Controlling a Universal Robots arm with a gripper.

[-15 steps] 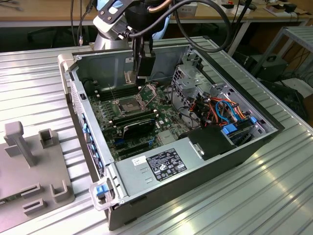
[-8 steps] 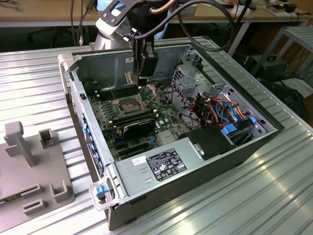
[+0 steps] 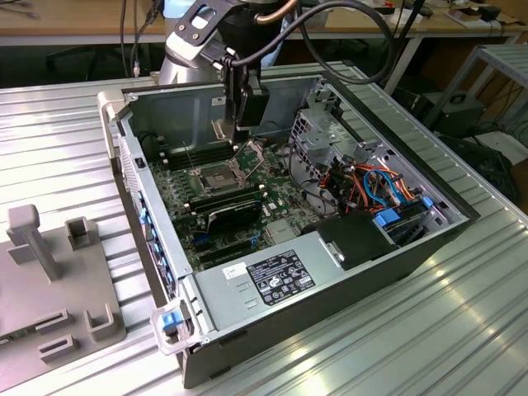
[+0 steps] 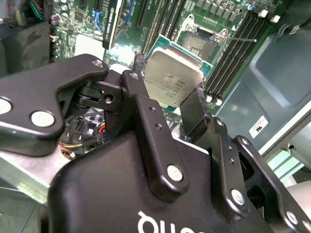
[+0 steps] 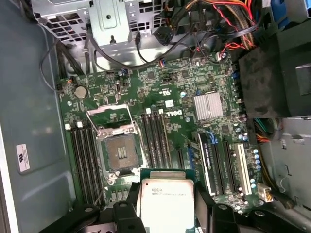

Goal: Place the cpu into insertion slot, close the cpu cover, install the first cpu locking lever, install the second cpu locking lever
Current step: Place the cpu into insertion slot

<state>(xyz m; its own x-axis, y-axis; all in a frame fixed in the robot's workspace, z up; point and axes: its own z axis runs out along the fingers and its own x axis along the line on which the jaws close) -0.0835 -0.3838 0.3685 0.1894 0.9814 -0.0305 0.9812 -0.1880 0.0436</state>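
My gripper (image 3: 238,124) hangs over the motherboard inside the open computer case (image 3: 384,272), shut on the cpu (image 4: 172,80). The cpu is a flat square chip with a silver-grey top, clamped by its edges between the two black fingers (image 4: 141,104). In both wrist views it sits above and beside the insertion slot (image 5: 120,153), not touching it. The insertion slot (image 4: 201,39) lies bare, its dark pin field showing. The cpu cover (image 5: 109,116), a thin metal frame with a square window, stands swung open at the slot's far side. In the exterior view the insertion slot (image 3: 213,177) lies just below the gripper.
Black memory slots (image 5: 155,138) flank the socket on both sides. A silver heatsink (image 5: 208,106) and a black fan card (image 3: 235,216) sit nearby. A metal drive cage (image 3: 326,132), coloured cables (image 3: 379,186) and the power supply (image 3: 276,276) fill the case. A grey fixture (image 3: 49,289) lies outside.
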